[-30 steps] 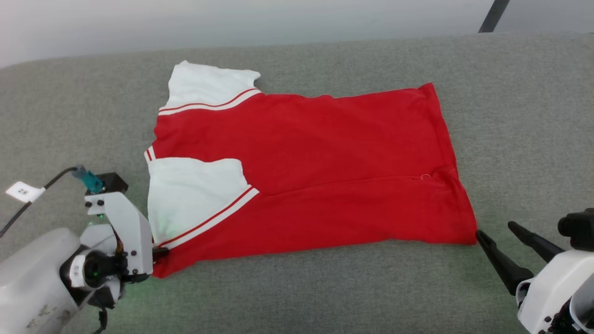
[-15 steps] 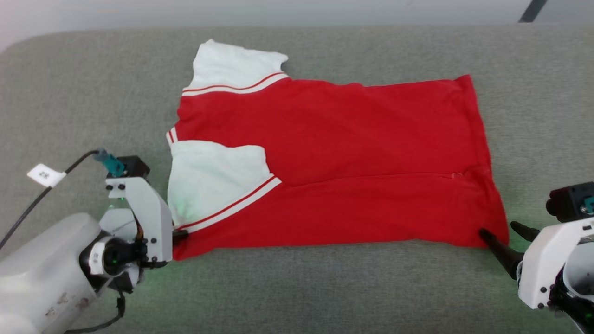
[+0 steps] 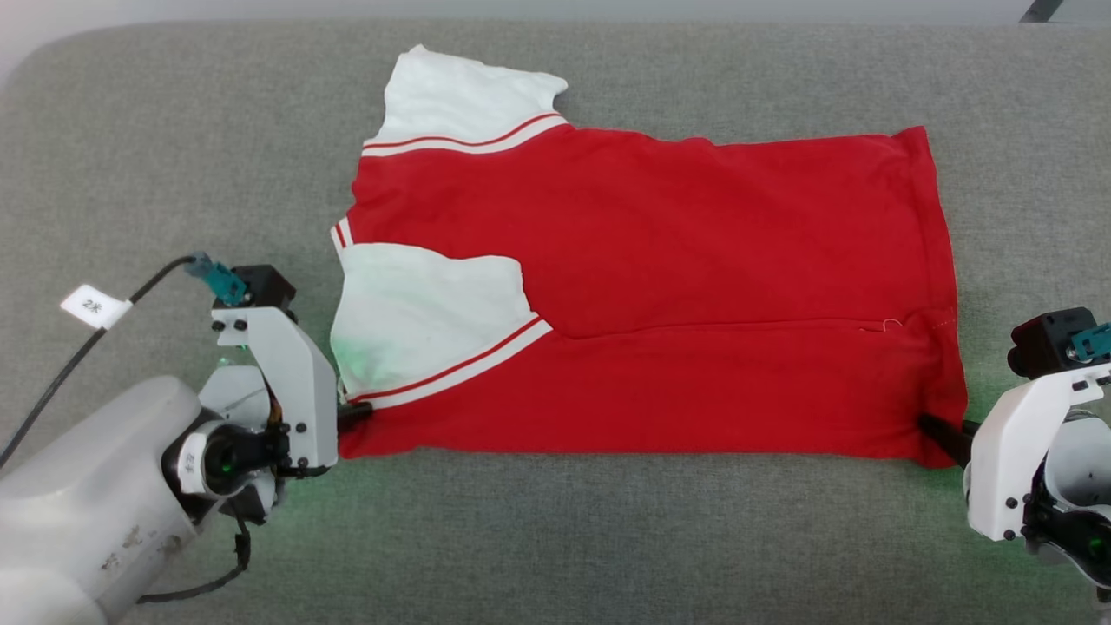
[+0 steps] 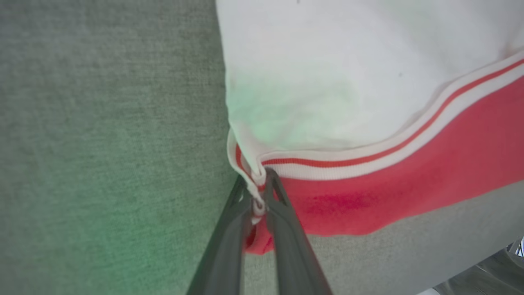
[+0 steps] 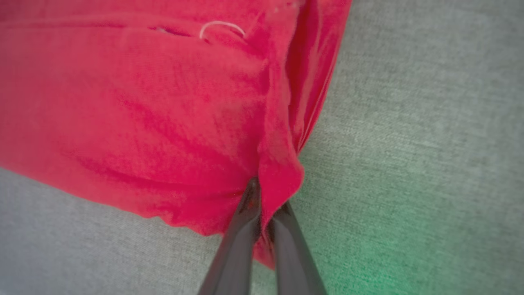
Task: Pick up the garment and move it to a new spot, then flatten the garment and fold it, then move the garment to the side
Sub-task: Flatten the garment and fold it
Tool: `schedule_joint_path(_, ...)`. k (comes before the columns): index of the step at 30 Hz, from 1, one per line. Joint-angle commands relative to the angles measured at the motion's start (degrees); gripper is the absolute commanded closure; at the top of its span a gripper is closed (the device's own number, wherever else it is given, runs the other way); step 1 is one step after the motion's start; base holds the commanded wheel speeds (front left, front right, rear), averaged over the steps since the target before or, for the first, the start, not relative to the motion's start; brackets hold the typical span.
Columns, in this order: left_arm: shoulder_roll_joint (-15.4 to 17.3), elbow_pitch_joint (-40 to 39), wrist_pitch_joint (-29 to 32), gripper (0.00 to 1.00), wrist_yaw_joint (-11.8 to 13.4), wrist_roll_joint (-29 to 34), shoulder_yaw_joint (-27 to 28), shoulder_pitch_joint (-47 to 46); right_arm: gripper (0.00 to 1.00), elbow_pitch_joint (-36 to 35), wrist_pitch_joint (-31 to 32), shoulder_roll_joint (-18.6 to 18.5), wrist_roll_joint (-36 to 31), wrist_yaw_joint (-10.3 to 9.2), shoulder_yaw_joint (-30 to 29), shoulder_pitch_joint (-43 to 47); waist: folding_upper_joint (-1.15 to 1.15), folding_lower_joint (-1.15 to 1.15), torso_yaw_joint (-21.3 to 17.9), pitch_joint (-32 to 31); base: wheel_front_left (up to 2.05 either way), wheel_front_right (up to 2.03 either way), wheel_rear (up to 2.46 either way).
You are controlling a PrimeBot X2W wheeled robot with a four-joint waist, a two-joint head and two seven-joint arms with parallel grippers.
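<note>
Red cloth with white sleeves, the garment (image 3: 694, 286) lay spread flat across the middle of the grey fabric surface (image 3: 564, 538). Its collar end pointed toward the surface's left edge and its hem toward the right edge. One white sleeve (image 3: 460, 100) reached toward the far edge. The other sleeve (image 3: 425, 317) was folded in over the red body on the near side, its red-striped trim slanting across. A long straight fold line ran left to right through the nearer part of the body.

The left gripper (image 3: 351, 415) sat at the garment's near-left corner. In the left wrist view its two dark fingers (image 4: 229, 246) were pressed together, pinching the striped trim and the red edge beneath it. The right gripper (image 3: 942, 434) sat at the near-right hem corner. In the right wrist view its fingers (image 5: 239, 241) were likewise closed, with a ridge of red cloth bunched up between the tips. A faint green glow tinted the surface beside each gripper.
</note>
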Motion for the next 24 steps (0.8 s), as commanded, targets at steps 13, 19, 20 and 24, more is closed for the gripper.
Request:
schedule_joint_path(13, 0.34, 1.49, -0.2, 1.0, -0.7, -0.29, 0.29, 0.3, 1.0, 0.48, 1.72, -1.78, 1.69, -0.07, -1.45, 1.71, 0.0, 0.0, 0.3, -1.98, 0.0, 0.0, 0.0)
schedule_joint_path(19, 2.99, -2.38, 0.69, 1.0, 0.5, 0.73, 0.33, -0.63, 1.0, -2.75, 3.71, -2.36, 2.26, -0.06, -2.87, 3.02, 0.0, 0.0, 0.86, -3.78, 0.0, 0.0, 0.0)
schedule_joint_path(20, 2.99, -2.38, 0.69, 1.0, 0.5, 0.73, 0.33, -0.63, 1.0, -2.75, 3.71, -2.36, 2.26, -0.06, -2.87, 3.02, 0.0, 0.0, 0.86, -3.78, 0.0, 0.0, 0.0)
schedule_joint_path(24, 4.64, -5.36, 1.49, 1.0, 1.84, 0.83, 0.13, -0.13, 1.0, -4.82, 5.29, -2.79, 2.17, -0.06, -3.86, 4.18, 0.0, 0.0, 1.19, -4.67, 0.0, 0.0, 0.0)
